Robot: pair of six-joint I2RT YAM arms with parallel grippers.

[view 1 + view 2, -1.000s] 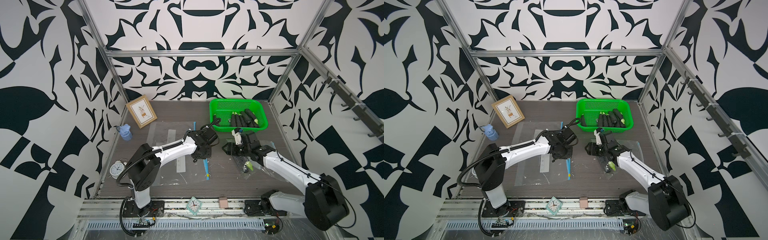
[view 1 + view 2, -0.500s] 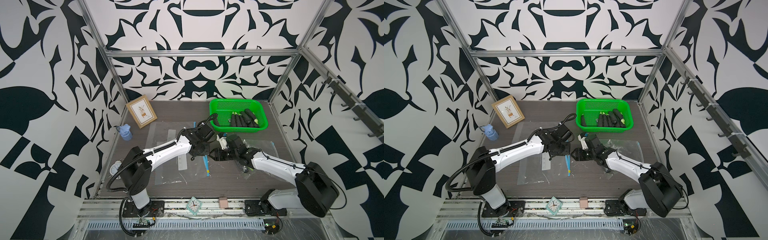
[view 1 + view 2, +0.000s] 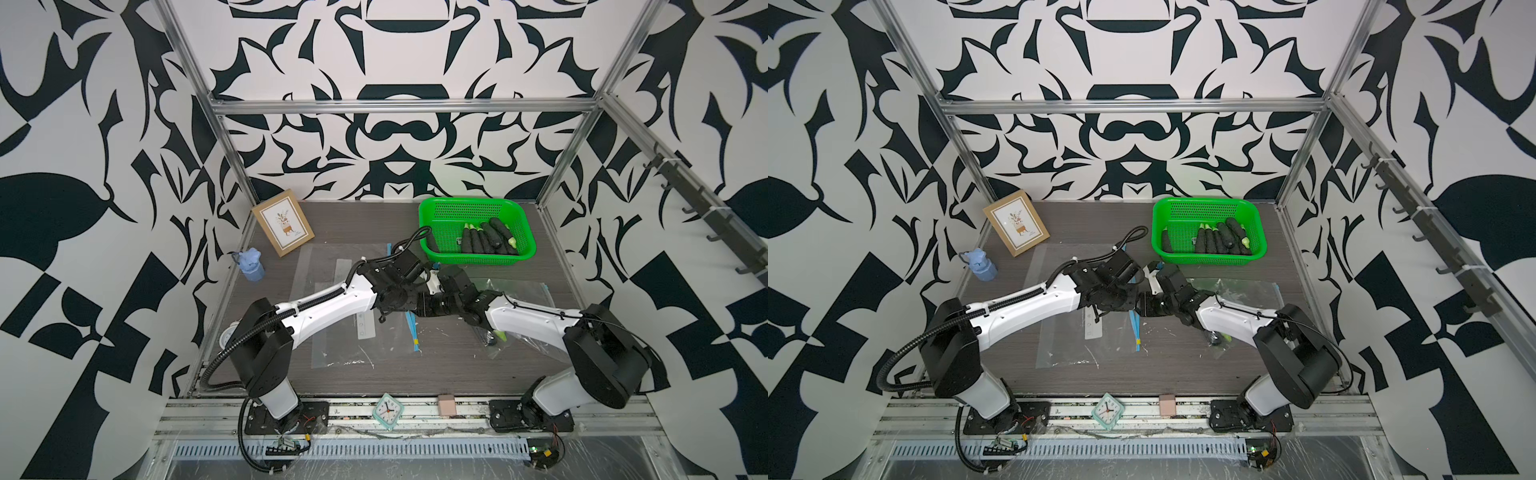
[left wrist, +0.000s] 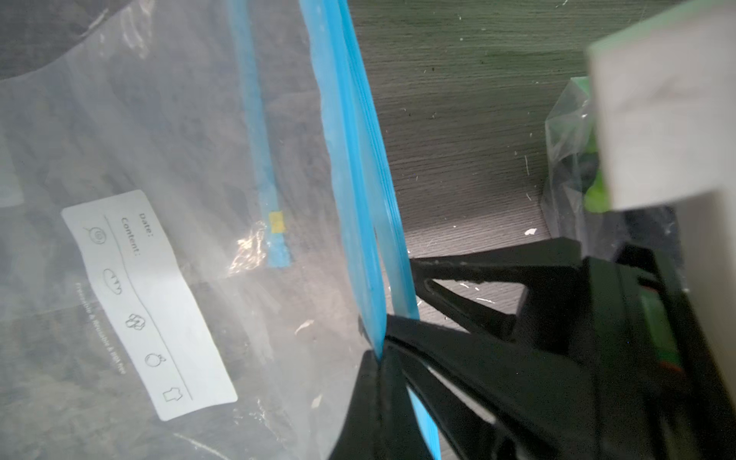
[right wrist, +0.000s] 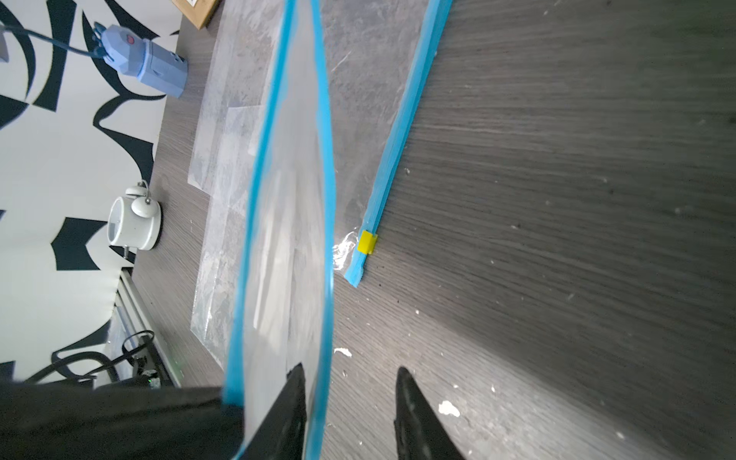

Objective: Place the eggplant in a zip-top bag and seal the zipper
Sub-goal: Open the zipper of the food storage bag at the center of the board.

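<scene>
Walls: black-and-white leaf pattern on three sides, with metal framing at the corners.
Table: dark wood grain flecked with white crumbs, filling the middle of both top views.
Arms: both reach inward and meet at centre frame, their tips close together.
Basket: green, at the upper right of the table; eggplants lie side by side inside it.
Zip-top bag: clear with a blue zipper, held up off the table at centre, its mouth parted.
Flat bag: lies on the table just below centre, with a yellow slider near the end of its zipper.
Left end effector: clamped tight on the zip-top bag's blue zipper edge.
Right end effector: fingertips a narrow gap apart, with one lip of the bag's mouth between them, not pinched.
Bagged eggplant: dark and green-tipped, in another clear bag under the right forearm, at the lower right of the table.
Picture frame: leans at the upper left of the table.
</scene>
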